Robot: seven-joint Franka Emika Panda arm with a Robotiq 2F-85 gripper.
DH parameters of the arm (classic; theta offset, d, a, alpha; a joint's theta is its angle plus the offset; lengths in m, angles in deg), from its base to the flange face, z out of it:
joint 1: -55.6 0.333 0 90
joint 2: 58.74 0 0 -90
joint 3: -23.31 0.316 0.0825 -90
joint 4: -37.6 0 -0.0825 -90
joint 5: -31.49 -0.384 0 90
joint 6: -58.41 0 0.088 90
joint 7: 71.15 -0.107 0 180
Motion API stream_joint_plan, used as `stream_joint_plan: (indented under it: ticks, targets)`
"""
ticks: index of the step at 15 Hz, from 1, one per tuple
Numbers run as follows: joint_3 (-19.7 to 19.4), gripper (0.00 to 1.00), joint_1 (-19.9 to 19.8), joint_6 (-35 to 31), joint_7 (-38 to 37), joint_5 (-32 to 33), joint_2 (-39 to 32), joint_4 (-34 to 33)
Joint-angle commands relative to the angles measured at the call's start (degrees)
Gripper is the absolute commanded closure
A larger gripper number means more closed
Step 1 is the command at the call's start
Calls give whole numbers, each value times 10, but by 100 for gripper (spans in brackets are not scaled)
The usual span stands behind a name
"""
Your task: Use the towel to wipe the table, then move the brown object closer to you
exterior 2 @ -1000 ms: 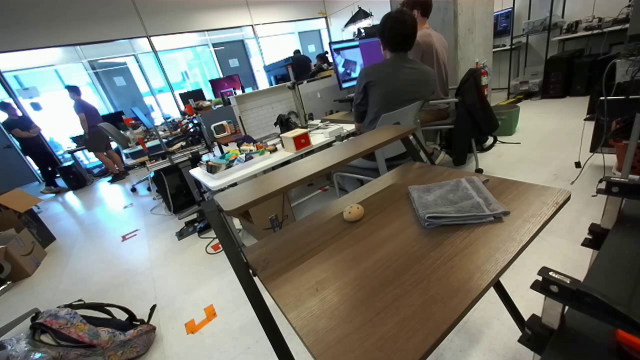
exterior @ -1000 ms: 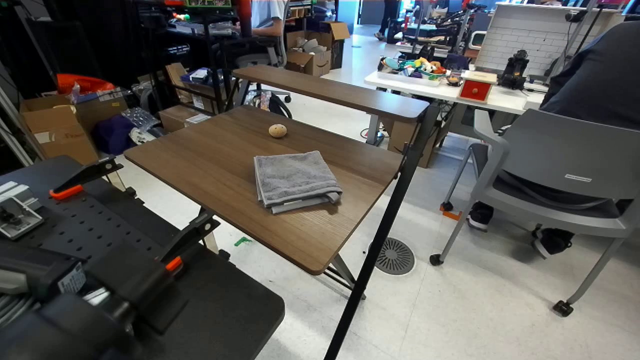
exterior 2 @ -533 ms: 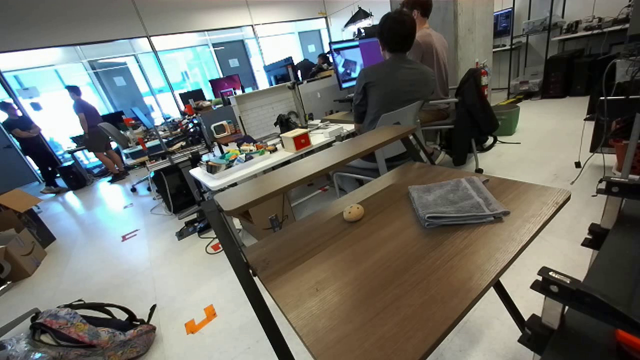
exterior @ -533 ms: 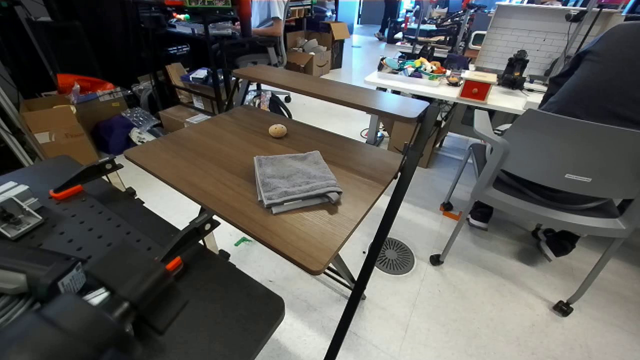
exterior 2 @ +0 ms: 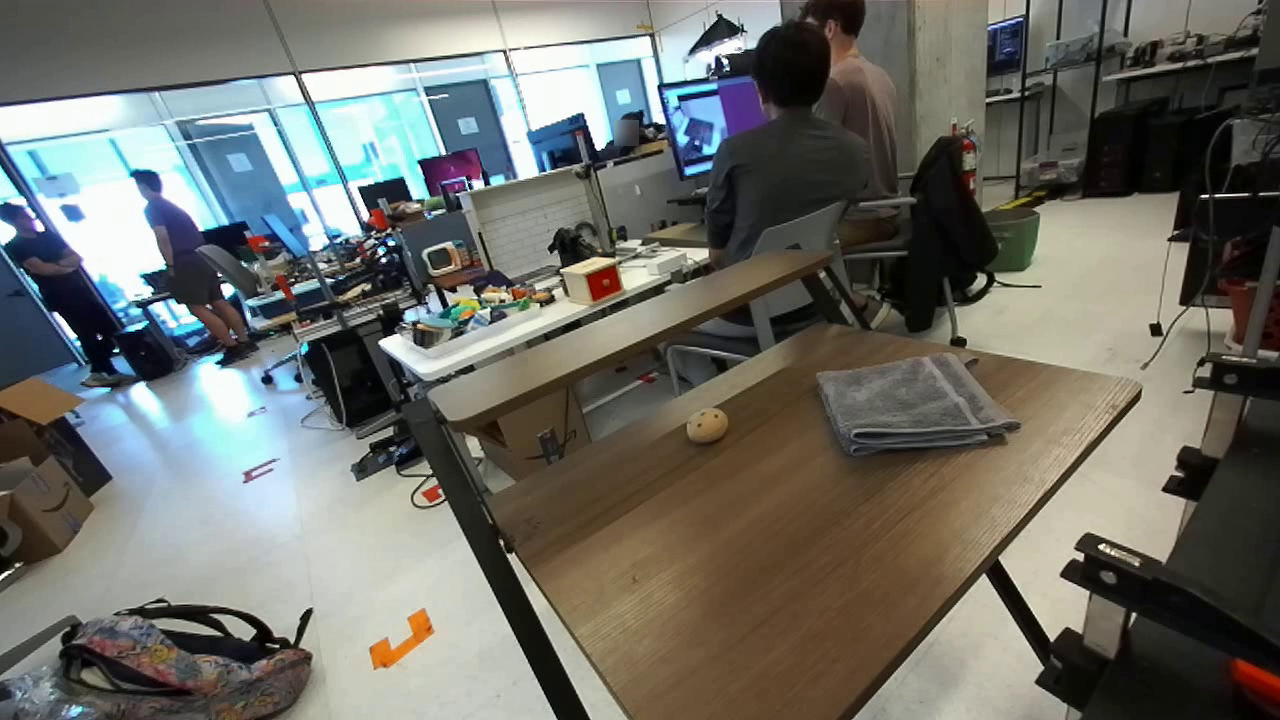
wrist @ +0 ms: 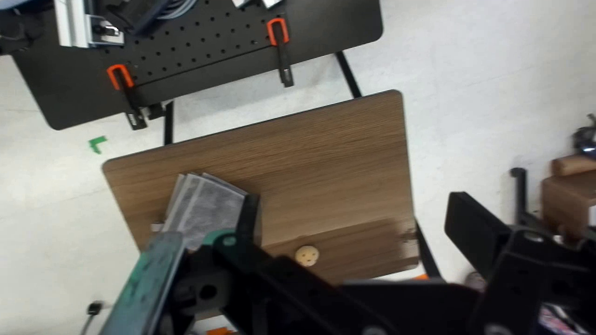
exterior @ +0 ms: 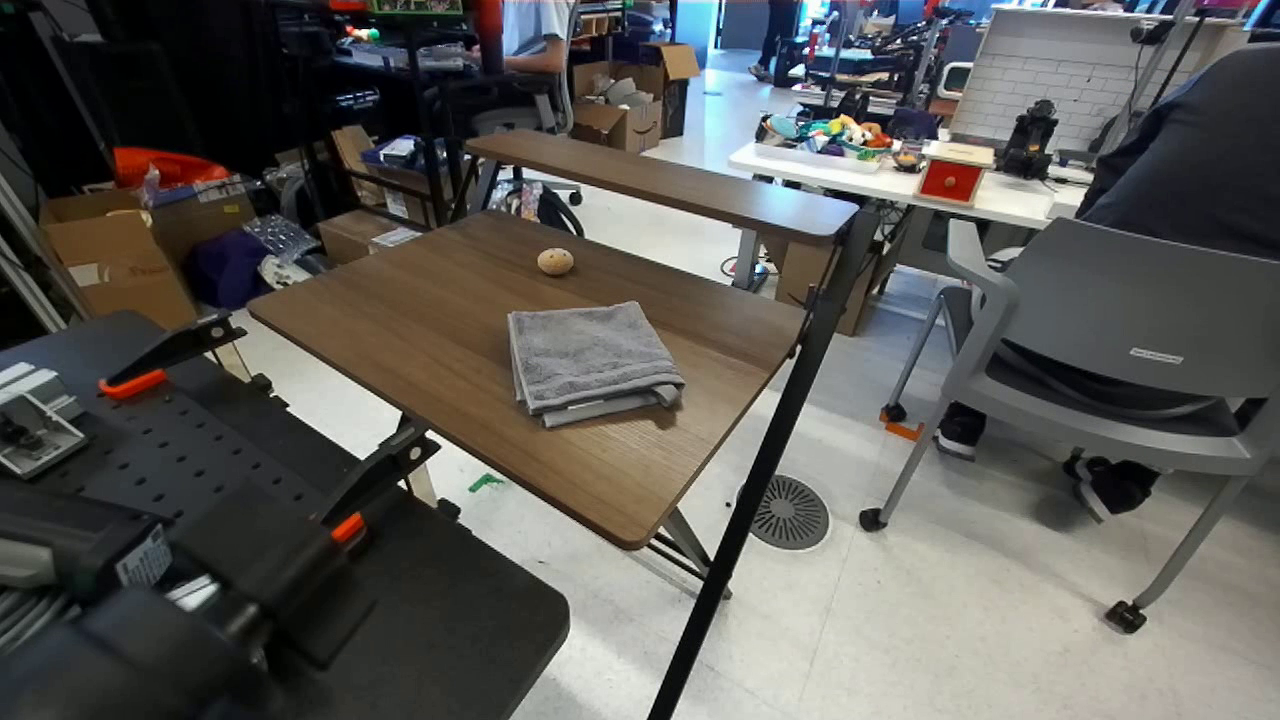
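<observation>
The grey towel (exterior: 592, 362) lies folded on the brown table (exterior: 420, 300), near one short end; it also shows in an exterior view (exterior 2: 912, 402) and partly in the wrist view (wrist: 209, 209), where a finger overlaps it. The small tan brown object (exterior: 555, 262) sits on the table near the raised shelf; it also shows in an exterior view (exterior 2: 707, 426) and in the wrist view (wrist: 307, 256). My gripper (wrist: 355, 204) is open with widely parted black fingers and nothing between them, high above the table. The gripper's fingers do not show in either exterior view.
A raised brown shelf (exterior: 660, 185) runs along the table's far long side. A black bench (exterior: 440, 600) with orange-tipped clamps (exterior: 375, 475) stands along the near side. A grey chair (exterior: 1130, 330) with a seated person is close by. A black leg (exterior 2: 490, 570) supports the shelf.
The towel, brown object and table have not moved. Only people move in the background.
</observation>
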Motion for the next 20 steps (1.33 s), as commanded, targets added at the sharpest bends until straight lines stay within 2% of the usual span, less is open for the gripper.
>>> stream_joint_plan:
  ticks: [1, 4, 7, 8, 10, 14, 15, 16, 18, 19, 20]
  targets:
    - [-56, 0, 23, 11, 98, -46, -33, -51]
    - [-95, 0, 28, 77, 180, -59, -114, -158]
    - [-117, 0, 28, 144, 241, -78, -184, -250]
    - [-99, 0, 13, 92, 212, -59, -119, -169]
    - [-102, 0, 11, 98, 217, -60, -144, -188]
    - [-99, 0, 12, 98, 216, -60, -135, -180]
    - [-110, 0, 16, 107, 252, -68, -140, -186]
    - [-114, 0, 17, 112, 280, -56, -151, -202]
    - [-106, 0, 9, 123, 275, -17, -177, -242]
    - [-106, 0, 12, 98, 265, -41, -146, -192]
    - [-107, 0, 11, 98, 267, -31, -154, -203]
